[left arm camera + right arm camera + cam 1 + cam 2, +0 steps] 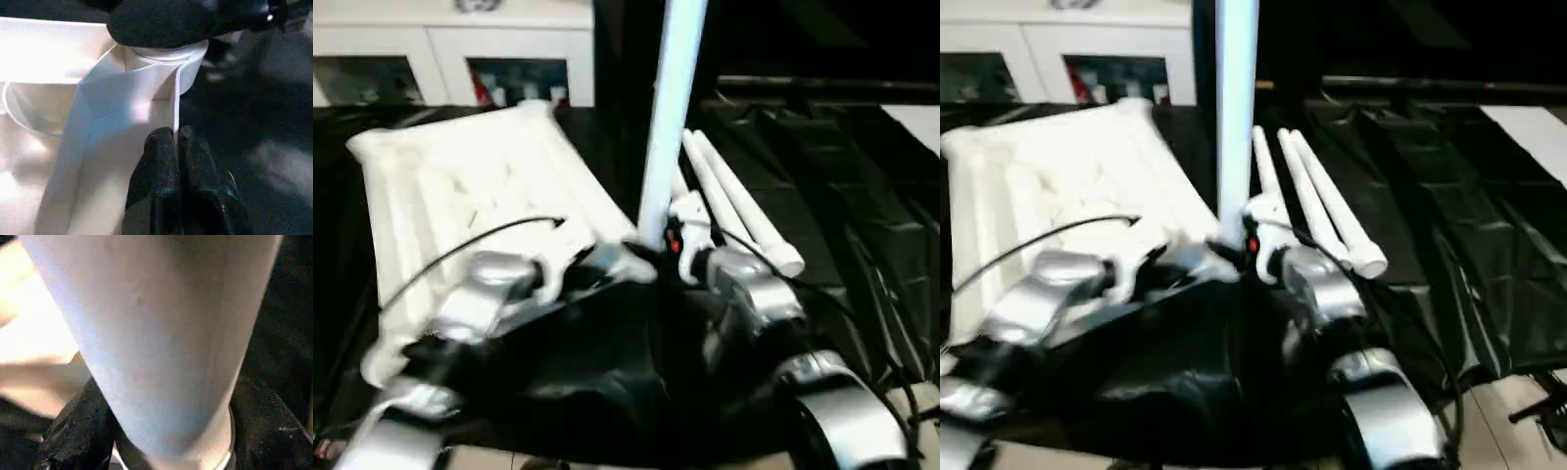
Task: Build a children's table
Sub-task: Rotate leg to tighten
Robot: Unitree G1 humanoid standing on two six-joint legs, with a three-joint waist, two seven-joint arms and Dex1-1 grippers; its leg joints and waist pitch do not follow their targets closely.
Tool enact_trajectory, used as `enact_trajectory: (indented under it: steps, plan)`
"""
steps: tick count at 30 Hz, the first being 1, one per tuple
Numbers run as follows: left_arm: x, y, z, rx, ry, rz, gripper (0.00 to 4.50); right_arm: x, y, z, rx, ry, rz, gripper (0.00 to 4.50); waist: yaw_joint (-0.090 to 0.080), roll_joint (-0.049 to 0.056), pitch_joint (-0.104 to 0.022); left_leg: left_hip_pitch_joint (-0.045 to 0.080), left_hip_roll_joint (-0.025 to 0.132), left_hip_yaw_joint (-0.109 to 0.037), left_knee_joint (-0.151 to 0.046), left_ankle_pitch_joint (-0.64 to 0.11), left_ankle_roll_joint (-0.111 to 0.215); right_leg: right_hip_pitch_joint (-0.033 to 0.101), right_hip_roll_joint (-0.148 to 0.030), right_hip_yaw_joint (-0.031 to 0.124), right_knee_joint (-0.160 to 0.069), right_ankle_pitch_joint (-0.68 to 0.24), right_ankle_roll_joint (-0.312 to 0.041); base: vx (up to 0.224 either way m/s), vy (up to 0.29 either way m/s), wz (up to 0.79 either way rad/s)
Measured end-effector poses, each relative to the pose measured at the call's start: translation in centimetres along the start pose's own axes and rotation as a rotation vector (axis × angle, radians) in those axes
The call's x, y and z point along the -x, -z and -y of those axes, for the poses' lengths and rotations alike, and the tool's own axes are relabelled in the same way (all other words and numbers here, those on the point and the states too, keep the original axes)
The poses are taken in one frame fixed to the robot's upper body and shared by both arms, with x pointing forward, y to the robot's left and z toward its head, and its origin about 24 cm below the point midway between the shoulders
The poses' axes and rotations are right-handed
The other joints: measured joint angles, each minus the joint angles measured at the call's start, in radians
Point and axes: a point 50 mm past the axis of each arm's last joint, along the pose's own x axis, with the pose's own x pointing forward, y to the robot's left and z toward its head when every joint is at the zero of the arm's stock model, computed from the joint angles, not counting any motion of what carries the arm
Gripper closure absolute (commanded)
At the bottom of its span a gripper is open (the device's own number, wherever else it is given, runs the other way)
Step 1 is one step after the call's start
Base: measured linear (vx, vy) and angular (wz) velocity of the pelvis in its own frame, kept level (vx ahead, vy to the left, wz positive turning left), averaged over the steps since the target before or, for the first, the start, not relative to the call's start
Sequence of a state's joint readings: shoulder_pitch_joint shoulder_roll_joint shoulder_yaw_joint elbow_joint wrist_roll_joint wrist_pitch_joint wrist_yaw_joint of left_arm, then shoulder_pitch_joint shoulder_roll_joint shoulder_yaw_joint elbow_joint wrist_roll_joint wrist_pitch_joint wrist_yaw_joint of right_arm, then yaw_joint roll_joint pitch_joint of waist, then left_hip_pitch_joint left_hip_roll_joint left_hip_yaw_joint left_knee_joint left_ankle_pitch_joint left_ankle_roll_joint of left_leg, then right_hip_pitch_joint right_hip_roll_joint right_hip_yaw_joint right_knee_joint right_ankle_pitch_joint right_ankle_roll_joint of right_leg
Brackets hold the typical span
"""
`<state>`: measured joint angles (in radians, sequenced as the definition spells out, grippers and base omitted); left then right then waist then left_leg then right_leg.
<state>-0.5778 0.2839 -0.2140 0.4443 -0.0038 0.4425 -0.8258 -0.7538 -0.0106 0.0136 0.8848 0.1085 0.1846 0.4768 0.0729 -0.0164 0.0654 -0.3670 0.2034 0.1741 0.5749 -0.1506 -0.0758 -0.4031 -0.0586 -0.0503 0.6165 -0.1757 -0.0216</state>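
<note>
The white table top [460,186] lies underside up on a black-covered surface. One white leg [671,98] stands upright in the top's near right corner socket [166,63]. My right gripper [671,245] grips the base of that leg, a black finger on each side of it [78,431]. My left gripper [176,142] is shut on the thin rim wall of the table top, just beside that socket. Three loose legs [744,211] lie side by side on the sheet, right of the upright one.
A black plastic sheet [862,215] covers the work surface and hangs wrinkled at the right. A white cabinet with glass doors [440,59] stands behind the table top. A strip of light floor [1518,392] shows at the near right.
</note>
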Motion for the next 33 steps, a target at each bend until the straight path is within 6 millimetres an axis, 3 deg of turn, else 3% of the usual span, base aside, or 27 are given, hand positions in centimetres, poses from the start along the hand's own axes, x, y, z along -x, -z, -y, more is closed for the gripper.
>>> enact_trajectory:
  steps: [2,4,11,17,23,30,33]
  plan:
    - [-0.3,-0.2,0.0,-0.002,-0.013,0.000,4.50,-0.2,-0.1,0.0,-0.003,0.025,0.008,1.85,0.001,0.000,0.000,0.000,0.000,0.000,-0.001,0.000,0.000,0.000,0.000,0.000,0.000,0.000,0.000,0.000,0.000,0.00]
    - [-0.3,-0.3,0.0,-0.014,-0.017,-0.001,4.50,-0.3,-0.2,0.0,0.001,0.028,0.012,1.15,0.001,0.000,0.000,-0.001,0.000,0.000,-0.002,0.000,0.000,-0.001,0.000,-0.001,-0.001,0.000,0.000,0.000,0.000,0.00]
    - [0.1,-0.2,-0.2,-0.083,-0.008,-0.019,4.50,-0.4,-0.1,-0.4,-0.001,-0.032,0.015,0.66,-0.008,0.000,0.000,0.000,0.000,0.000,-0.002,0.000,0.000,0.000,0.000,-0.001,-0.001,0.000,0.000,0.000,0.000,0.00]
    - [1.8,0.7,-0.3,-0.142,0.091,-0.022,4.50,1.1,0.7,0.0,0.117,-0.249,-0.023,0.66,-0.008,0.000,0.000,-0.003,0.001,-0.001,-0.003,0.000,0.000,-0.001,0.000,-0.003,-0.003,-0.001,0.001,0.000,0.000,0.00]
    - [3.3,1.4,0.0,-0.195,0.215,-0.031,4.50,2.7,1.2,0.1,0.208,-0.450,-0.061,0.66,0.021,0.000,0.000,-0.004,0.002,-0.001,-0.002,0.000,0.000,-0.001,0.000,-0.006,-0.004,-0.001,0.000,0.000,0.000,0.00]
    - [4.0,1.9,0.5,-0.208,0.317,-0.035,4.50,4.3,1.1,0.9,0.247,-0.582,-0.115,1.29,0.040,0.000,0.000,-0.005,0.003,-0.001,-0.001,0.000,0.000,-0.001,-0.001,-0.007,-0.003,-0.001,0.000,0.000,0.000,0.00]
    - [4.2,1.9,0.5,-0.216,0.319,-0.035,4.50,4.4,1.0,0.8,0.244,-0.598,-0.115,1.49,0.040,0.001,0.001,-0.005,0.003,-0.001,-0.001,0.000,0.000,-0.001,-0.001,-0.007,-0.002,-0.001,0.000,0.000,0.000,0.00]
